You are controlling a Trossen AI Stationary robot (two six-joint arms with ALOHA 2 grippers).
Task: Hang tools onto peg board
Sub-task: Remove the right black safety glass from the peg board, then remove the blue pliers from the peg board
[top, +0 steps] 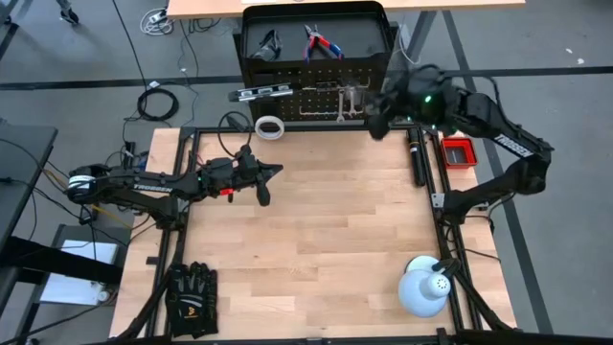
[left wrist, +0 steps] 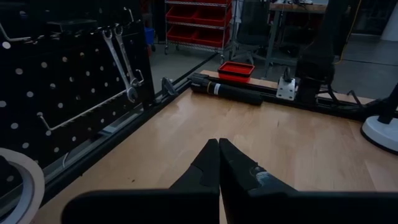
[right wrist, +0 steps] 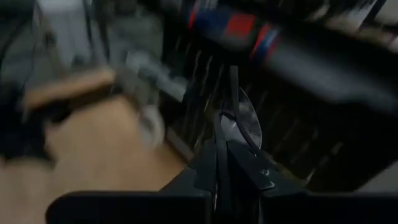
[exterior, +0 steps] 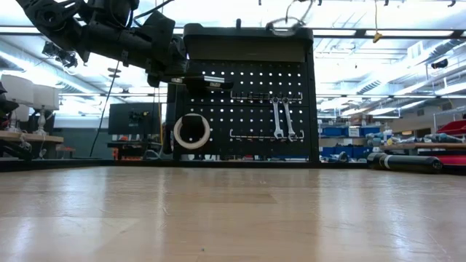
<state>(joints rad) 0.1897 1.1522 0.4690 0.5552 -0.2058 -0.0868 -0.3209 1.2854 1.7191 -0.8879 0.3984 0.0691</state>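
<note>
Far left, off the table edge: grey floor, loose cables, dark desk corner. Black gloves (top: 191, 299) flat at the near-left corner of the pale wood tabletop (top: 326, 230). Left gripper (top: 265, 178) well above the left half of the wood, jaws pressed together, nothing between them, same in the left wrist view (left wrist: 219, 147).

Behind, at the table's far edge: peg board (exterior: 247, 94) upright, black, rows of small holes, tray-like shelf on top. On it, left to right: white tape roll (exterior: 191, 131) on a hook at lower left, slim level bar (top: 261, 92) up high, two silver wrenches (exterior: 282, 118) side by side on a rail. In the shelf: black-framed glasses (top: 267, 44), then red-handled pliers (top: 321, 44).

Right gripper (top: 376, 122) up close to the board's right part, jaws nearly together, seemingly clamped on a thin metal piece (right wrist: 239, 115); blurred, identity unclear.

Further right: dark tube (top: 417, 153) along the table edge, small red box (top: 457, 150), white dome lamp (top: 424, 287) at the near-right corner.

Beyond: bright ceiling strips, shelving, red bins.
</note>
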